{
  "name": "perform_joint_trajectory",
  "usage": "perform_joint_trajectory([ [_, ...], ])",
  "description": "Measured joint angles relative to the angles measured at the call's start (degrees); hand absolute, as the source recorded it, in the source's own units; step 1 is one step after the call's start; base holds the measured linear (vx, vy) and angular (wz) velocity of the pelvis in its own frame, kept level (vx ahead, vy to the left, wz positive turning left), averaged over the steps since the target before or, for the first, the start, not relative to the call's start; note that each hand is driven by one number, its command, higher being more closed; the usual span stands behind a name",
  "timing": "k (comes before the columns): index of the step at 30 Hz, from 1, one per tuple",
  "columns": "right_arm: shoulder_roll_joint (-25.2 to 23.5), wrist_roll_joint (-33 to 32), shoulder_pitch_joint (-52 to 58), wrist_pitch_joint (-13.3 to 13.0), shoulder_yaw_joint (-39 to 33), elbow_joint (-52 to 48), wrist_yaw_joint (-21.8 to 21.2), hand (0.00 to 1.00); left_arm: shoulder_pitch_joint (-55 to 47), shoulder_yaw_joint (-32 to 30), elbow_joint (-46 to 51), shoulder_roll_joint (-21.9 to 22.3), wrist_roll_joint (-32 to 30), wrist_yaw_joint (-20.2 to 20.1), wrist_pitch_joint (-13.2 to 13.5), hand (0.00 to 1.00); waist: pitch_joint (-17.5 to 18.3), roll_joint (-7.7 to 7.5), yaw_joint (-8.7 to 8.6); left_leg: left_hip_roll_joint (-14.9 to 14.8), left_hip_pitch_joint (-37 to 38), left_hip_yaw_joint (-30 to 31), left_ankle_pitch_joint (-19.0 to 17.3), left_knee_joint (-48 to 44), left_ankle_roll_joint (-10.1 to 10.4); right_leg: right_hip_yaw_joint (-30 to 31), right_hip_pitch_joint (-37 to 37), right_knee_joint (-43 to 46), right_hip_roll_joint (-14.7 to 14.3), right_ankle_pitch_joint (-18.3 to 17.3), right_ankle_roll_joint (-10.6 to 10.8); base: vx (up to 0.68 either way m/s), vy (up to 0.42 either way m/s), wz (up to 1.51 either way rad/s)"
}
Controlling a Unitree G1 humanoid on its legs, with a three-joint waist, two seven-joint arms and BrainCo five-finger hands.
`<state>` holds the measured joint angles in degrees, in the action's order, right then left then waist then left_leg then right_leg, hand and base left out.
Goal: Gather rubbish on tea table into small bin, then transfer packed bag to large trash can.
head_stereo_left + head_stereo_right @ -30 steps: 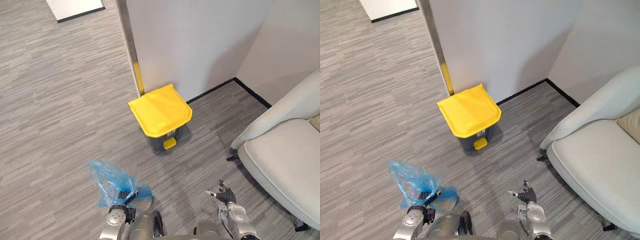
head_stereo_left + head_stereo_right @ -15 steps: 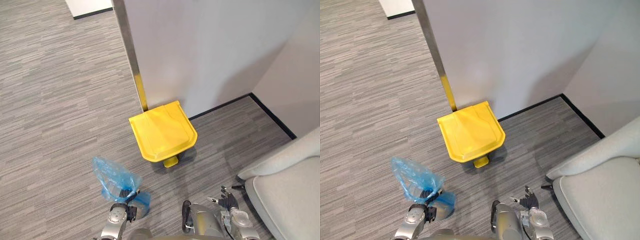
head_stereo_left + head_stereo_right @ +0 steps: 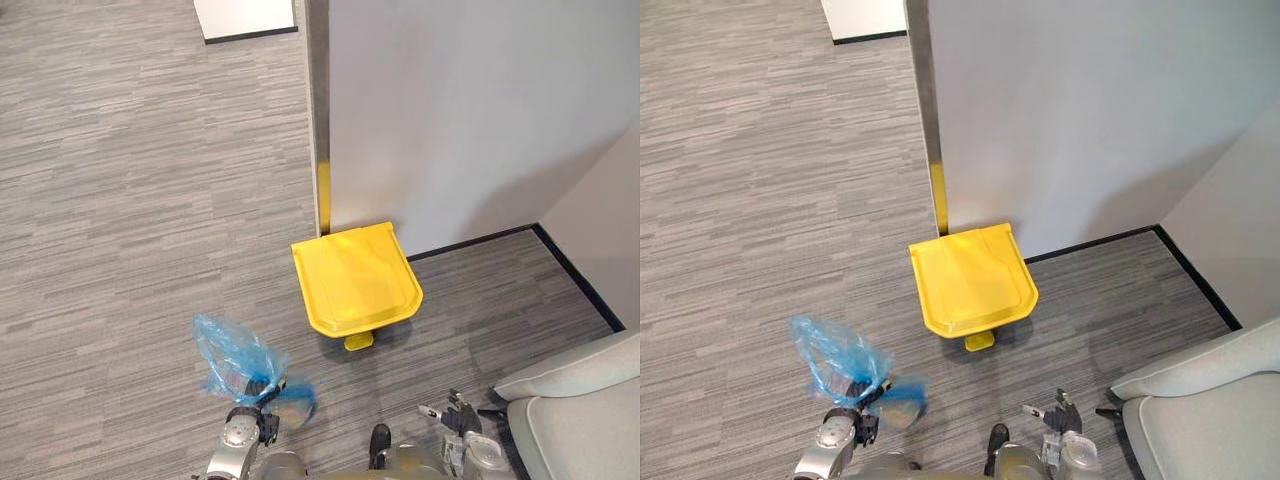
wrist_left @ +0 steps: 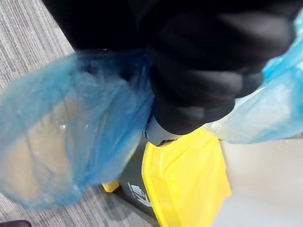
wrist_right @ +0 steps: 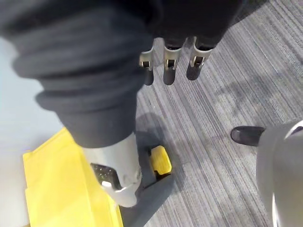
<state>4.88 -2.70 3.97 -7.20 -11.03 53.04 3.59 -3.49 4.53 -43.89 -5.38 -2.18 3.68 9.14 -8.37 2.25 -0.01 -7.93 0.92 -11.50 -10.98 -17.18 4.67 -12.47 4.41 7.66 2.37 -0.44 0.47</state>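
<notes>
Left hand [image 3: 240, 432] clutches the bag [image 3: 232, 355]; right hand [image 3: 458, 415] hangs, fingers [image 5: 169, 71] relaxed.

The left hand [image 3: 852, 425] grips a blue bag [image 3: 838, 353] near the yellow-lidded bin [image 3: 973, 277].

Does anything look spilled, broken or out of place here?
Nothing stands out. The blue bag is bunched in the left hand and looks intact, with no spill visible near it. The yellow-lidded bin stands upright by the wall, lid shut. The right hand is open and empty.
</notes>
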Motion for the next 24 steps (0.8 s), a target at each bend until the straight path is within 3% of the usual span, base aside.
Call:
perform_joint_trajectory([
  [3, -0.1, 0.0, 0.0, 0.0, 0.1, 0.2, -0.1, 0.0, -0.1, 0.0, -0.4, -1.3, 0.0, 0.0, 0.0, 1.0, 0.1, -0.21, -0.21, 1.0, 0.5, 0.1, 1.6, 3.4, -0.3, 0.1, -0.3, -2.4, 0.7, 1.7, 0.4, -0.08, 0.031, 0.08],
  [11, -0.1, 0.0, -0.2, 0.0, 0.3, 2.0, -0.1, 0.0, -1.4, 0.3, -2.7, -2.7, -0.1, 0.0, 0.0, 1.0, 0.3, -1.18, -0.22, 1.1, 1.3, 0.4, 1.8, 8.9, -0.6, 0.5, -0.3, -6.7, -0.5, 5.7, 0.4, -0.15, -0.013, 0.0],
  [24, 0.2, 0.1, 1.1, 0.3, 0.3, 1.8, -0.1, 0.0, -1.5, 0.6, -2.9, -1.5, -0.1, -0.2, 0.0, 1.0, 0.6, -1.67, -0.97, 0.7, 0.1, 0.4, 1.5, 9.5, -0.3, 3.9, 2.0, -6.9, -2.0, 5.5, 0.2, -0.03, -0.026, -0.08],
])
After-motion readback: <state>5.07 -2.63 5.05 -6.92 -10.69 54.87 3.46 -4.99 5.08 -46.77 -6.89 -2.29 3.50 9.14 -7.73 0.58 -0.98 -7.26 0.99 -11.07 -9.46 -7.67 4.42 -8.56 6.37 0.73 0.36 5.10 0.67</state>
